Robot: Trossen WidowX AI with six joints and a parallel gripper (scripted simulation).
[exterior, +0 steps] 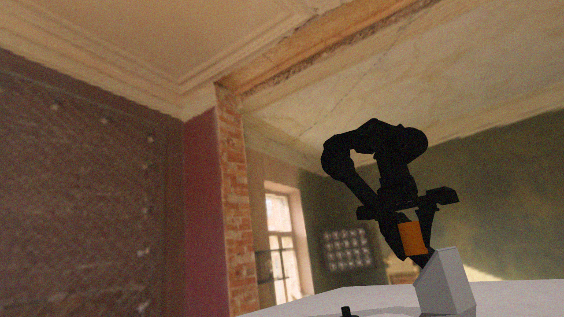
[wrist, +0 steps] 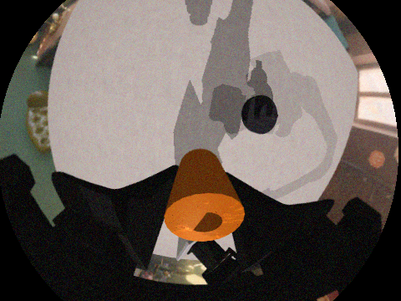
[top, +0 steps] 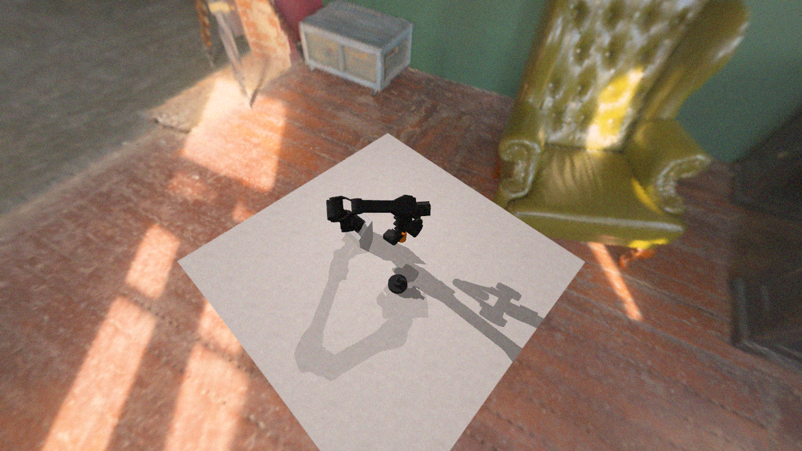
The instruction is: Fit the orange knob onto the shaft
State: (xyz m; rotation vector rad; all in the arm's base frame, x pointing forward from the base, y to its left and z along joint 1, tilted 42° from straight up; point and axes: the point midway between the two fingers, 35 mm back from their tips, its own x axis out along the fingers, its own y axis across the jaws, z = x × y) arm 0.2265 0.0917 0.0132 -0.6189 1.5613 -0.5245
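Note:
My gripper (exterior: 412, 240) is shut on the orange knob (exterior: 412, 237) and holds it well above the white mat, slightly tilted. In the wrist view the knob (wrist: 204, 203) sits between the dark fingers, and its D-shaped hole shows on the near face. In the top view only a sliver of the knob (top: 403, 238) shows under the black arm. The round dark pedestal with its shaft (top: 396, 284) stands on the mat in front of the gripper. It shows in the wrist view (wrist: 260, 114) ahead and to the right of the knob, and as a small stub (exterior: 346, 311) low in the exterior view.
A grey wedge-shaped base block (exterior: 444, 282) stands on the white mat (top: 381, 291) at the foot of the arm. A green armchair (top: 599, 128) stands off the mat at the right, and a grey cabinet (top: 355, 43) at the back.

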